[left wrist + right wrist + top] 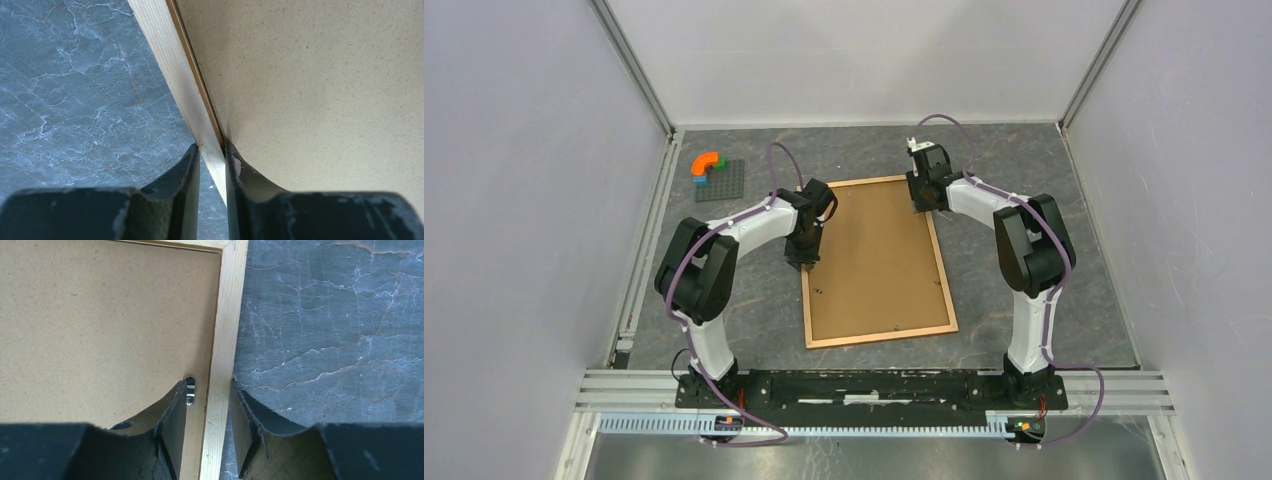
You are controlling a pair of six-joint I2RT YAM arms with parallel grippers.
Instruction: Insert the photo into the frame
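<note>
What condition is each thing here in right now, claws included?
Frame: lying flat, back up.
Backing board: seated in the frame.
Left gripper: shut on frame's left rail.
Right gripper: open, astride the right rail.
Toy bricks: sitting on grey baseplate.

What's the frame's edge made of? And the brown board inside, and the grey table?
The light narrow picture frame: pale bare wood, fine grain lines show. The flat brown backing board: probably matte pressed fibreboard, speckled, no grain. The dark grey tabletop: marble-looking white veins, perhaps only a printed sheet.
</note>
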